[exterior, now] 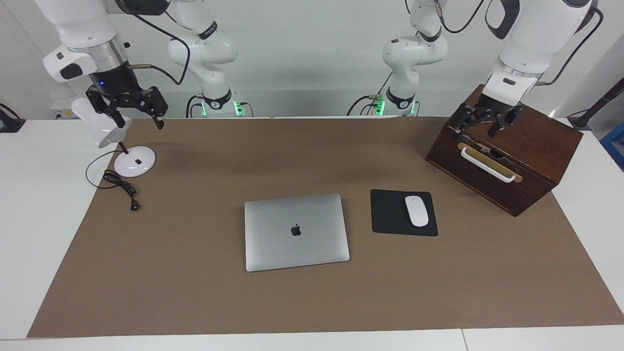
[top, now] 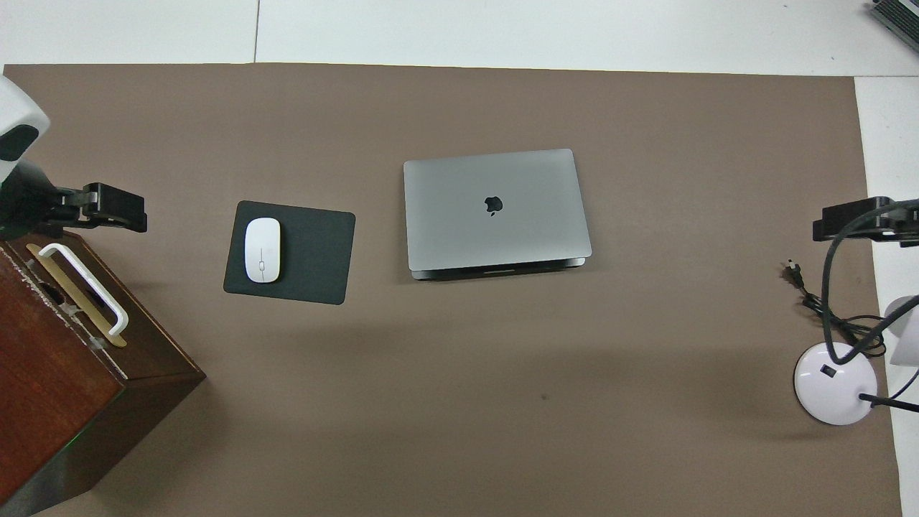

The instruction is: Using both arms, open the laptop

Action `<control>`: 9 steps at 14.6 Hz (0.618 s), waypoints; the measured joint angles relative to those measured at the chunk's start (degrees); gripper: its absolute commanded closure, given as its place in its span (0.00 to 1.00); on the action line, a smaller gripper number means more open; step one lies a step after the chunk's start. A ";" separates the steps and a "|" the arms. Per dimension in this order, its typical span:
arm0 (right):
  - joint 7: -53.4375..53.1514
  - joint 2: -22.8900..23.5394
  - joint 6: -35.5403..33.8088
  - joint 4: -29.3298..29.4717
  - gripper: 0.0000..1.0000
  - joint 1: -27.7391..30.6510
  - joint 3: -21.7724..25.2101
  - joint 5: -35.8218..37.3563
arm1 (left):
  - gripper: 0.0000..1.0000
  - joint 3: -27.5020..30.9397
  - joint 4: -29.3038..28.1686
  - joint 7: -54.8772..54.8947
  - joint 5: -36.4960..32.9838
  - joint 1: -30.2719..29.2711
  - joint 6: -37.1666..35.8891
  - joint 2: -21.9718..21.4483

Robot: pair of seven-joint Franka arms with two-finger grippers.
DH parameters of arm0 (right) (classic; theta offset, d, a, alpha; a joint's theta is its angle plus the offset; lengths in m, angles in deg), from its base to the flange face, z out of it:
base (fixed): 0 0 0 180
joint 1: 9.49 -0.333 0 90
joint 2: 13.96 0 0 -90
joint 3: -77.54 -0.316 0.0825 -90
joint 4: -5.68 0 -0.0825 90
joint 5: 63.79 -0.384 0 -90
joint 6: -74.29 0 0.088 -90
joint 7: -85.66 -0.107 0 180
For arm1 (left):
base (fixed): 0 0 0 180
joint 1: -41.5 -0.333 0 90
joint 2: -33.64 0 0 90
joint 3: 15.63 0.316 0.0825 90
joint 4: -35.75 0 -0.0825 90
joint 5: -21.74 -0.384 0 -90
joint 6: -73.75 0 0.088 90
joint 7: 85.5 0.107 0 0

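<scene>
Only the right arm waits. The left gripper point(exterior: 485, 122) hangs over the wooden box point(exterior: 536, 146), the right gripper point(exterior: 127, 105) over the lamp point(exterior: 105, 127); both are wide open. Between them, farther out, the closed laptop point(exterior: 296, 231) lies flat beside the mouse pad point(exterior: 390, 214).

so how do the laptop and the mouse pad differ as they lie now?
The laptop is silver-grey with a dark apple logo; the mouse pad is plain black. The laptop is the larger and thicker of the two, while the mouse pad is a thin sheet. The laptop's closed lid carries nothing; the mouse pad has a white mouse on it. Both are rectangular and lie flat side by side on the brown mat.
</scene>
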 measured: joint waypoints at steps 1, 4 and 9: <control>0.00 0.00 0.00 0.00 0.00 0.00 0.00 0.00 | 0.80 0.00 -0.24 -0.28 0.00 0.03 0.00 0.02; 0.00 0.00 0.00 0.00 0.00 0.00 0.00 0.00 | 1.00 -0.04 -1.28 -3.13 0.00 0.13 0.03 0.06; 0.00 -0.04 0.00 0.00 0.00 0.00 0.00 0.00 | 1.00 -0.11 -1.67 -9.03 0.29 0.23 0.06 0.06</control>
